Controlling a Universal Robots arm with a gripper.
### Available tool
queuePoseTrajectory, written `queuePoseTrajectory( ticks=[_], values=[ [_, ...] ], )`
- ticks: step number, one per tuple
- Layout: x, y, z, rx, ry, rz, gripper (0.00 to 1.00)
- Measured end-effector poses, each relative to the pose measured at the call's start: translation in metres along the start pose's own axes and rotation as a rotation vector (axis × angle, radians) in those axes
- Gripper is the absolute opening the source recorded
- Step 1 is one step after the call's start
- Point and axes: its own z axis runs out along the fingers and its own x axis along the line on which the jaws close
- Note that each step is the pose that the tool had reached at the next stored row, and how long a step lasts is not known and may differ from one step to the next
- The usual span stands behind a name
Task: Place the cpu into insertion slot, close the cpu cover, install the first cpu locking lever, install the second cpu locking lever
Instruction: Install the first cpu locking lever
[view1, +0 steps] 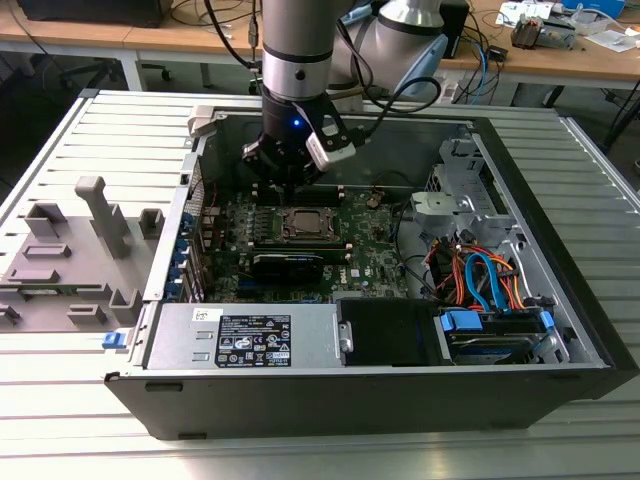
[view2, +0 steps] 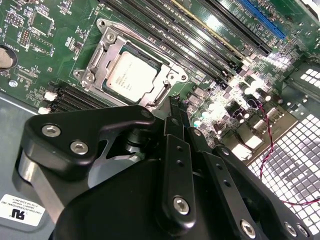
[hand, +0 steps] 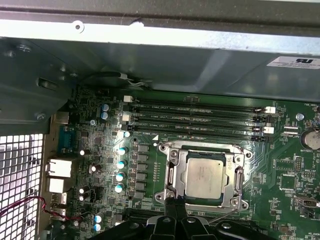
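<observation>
The cpu (hand: 204, 177) (view2: 131, 77), a silvery square chip, lies flat in the insertion slot (view1: 305, 222) on the green board. The cpu cover (hand: 171, 172) (view2: 106, 47), a thin metal frame, lies down around it, and the chip shows through its window. My gripper (hand: 176, 205) (view2: 173, 104) hangs just at one edge of the socket. Its black fingers are shut together with nothing between them. A thin wire lever (hand: 222, 215) slants along the socket edge close to the fingertips. In the exterior view the gripper (view1: 290, 172) stands just behind the socket.
Long black memory slots (hand: 197, 120) run beside the socket. A black card (view1: 288, 265) and the power supply (view1: 245, 335) lie in front of it. Cables and a drive cage (view1: 480, 285) fill the exterior view's right. A grey fixture (view1: 70, 250) stands outside the case.
</observation>
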Motion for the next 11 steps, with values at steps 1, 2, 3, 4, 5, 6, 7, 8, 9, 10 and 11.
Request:
queuePoseTrajectory(
  ticks=[1, 2, 3, 4, 5, 6, 7, 8, 9, 10, 11],
  values=[
    [0.0, 0.0, 0.0, 0.0, 0.0, 0.0, 0.11],
    [0.0, 0.0, 0.0, 0.0, 0.0, 0.0, 0.11],
    [0.0002, 0.0001, 0.0, 0.0, 0.0, 0.0, 0.11],
    [0.0006, 0.0002, 0.0, -0.0001, 0.0, 0.0, 0.11],
    [0.0009, 0.0002, 0.0001, -0.0001, -0.0001, 0.0, 0.11],
    [0.0015, 0.0002, 0.0001, 0.0, 0.0, 0.0, 0.11],
    [0.0025, 0.0003, 0.0001, 0.0, 0.0, 0.0, 0.11],
    [0.0032, 0.0003, 0.0001, 0.0, 0.0, 0.0, 0.11],
    [0.0038, 0.0004, 0.0002, 0.0, 0.0, 0.0, 0.11],
    [0.0042, 0.0004, 0.0002, -0.0001, 0.0, 0.0, 0.11],
    [0.0044, 0.0004, 0.0002, 0.0, 0.0, 0.0, 0.11]
  ],
)
